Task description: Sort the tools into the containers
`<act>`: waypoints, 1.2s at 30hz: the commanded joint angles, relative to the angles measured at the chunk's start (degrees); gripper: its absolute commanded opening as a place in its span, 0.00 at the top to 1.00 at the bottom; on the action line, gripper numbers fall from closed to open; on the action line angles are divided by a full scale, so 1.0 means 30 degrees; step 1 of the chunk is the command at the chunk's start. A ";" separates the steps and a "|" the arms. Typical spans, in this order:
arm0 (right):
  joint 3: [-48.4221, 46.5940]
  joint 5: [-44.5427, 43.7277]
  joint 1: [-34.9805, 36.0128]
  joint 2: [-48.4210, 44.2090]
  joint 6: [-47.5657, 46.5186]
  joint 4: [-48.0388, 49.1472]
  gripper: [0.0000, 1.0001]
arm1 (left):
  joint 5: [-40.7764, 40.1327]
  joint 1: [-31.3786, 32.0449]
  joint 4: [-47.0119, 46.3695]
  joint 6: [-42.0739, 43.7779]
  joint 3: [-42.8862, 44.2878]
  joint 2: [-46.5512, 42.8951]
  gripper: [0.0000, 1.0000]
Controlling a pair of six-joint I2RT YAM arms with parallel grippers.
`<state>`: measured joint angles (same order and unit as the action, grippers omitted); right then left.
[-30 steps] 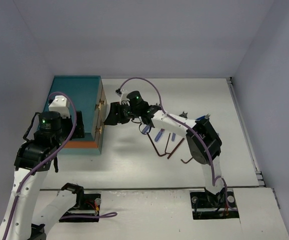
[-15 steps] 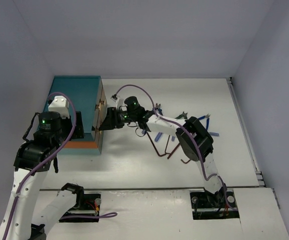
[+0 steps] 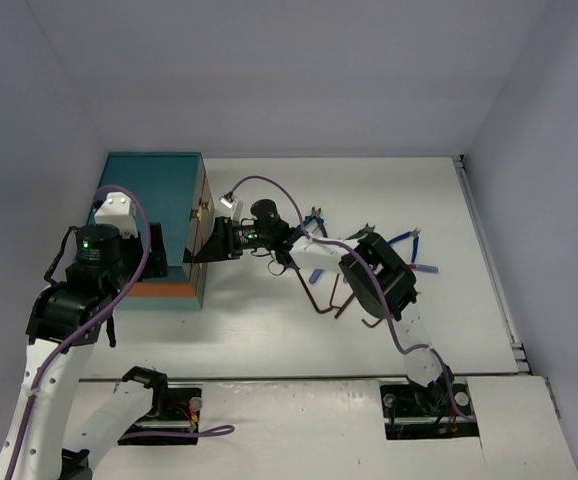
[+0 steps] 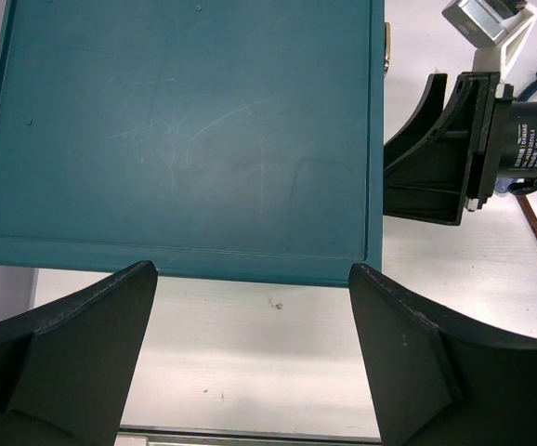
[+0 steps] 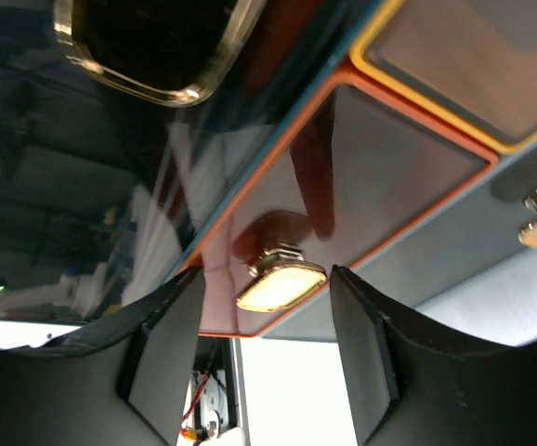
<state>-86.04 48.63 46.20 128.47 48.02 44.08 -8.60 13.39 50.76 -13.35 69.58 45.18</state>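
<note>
The drawer (image 5: 380, 177) framed in orange sits in the middle row on the front of the teal chest (image 3: 149, 185), which stands on the left side of the white table (image 3: 269, 340) with its drawer fronts facing right. The drawer's brass knob (image 5: 281, 283) lies between the two dark fingers (image 5: 171, 353) of the right gripper (image 5: 267, 277). The fingertips reach past it on both sides, and the gripper is pressed close against the chest front. The jaws are spread and not clamped. A gap shows between the knob and the finger on the left of the wrist view, while the other finger is right at the knob's edge; I cannot tell whether it touches. Just above this drawer in that view is a second one (image 5: 473, 65), framed in yellow. The left gripper (image 4: 250, 269) hangs over the near edge of the chest's flat teal top with its jaws wide apart, holding nothing. The loose tools lie on the table to the right of the chest, well apart from it. Blue-handled pliers (image 3: 409, 240) are beyond the right arm's elbow, and dark L-shaped hex keys (image 3: 319, 295) lie partly under that arm.
</note>
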 commanded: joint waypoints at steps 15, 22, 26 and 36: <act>0.1060 0.0779 -0.0242 -0.0109 0.2853 0.6516 0.95 | -0.0329 -0.0097 -0.0663 -0.0087 0.0383 0.0212 0.19; 0.3237 0.0724 -0.1177 -0.1615 0.2543 0.6489 1.00 | -0.0740 -0.0097 -0.0683 -0.0063 -0.0102 0.0485 0.19; 0.4732 0.0753 -0.1682 -0.2856 0.2226 0.6460 1.00 | -0.0934 -0.0097 -0.0720 -0.0109 -0.0326 0.0632 0.19; 0.8270 0.1124 -0.3204 -0.5227 0.0917 0.5512 1.00 | -0.0775 -0.0127 -0.0759 -0.0324 -0.0186 0.0750 0.19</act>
<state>-63.80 51.53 38.73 119.05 55.41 59.63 -10.44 13.38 50.73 -13.71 67.68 47.56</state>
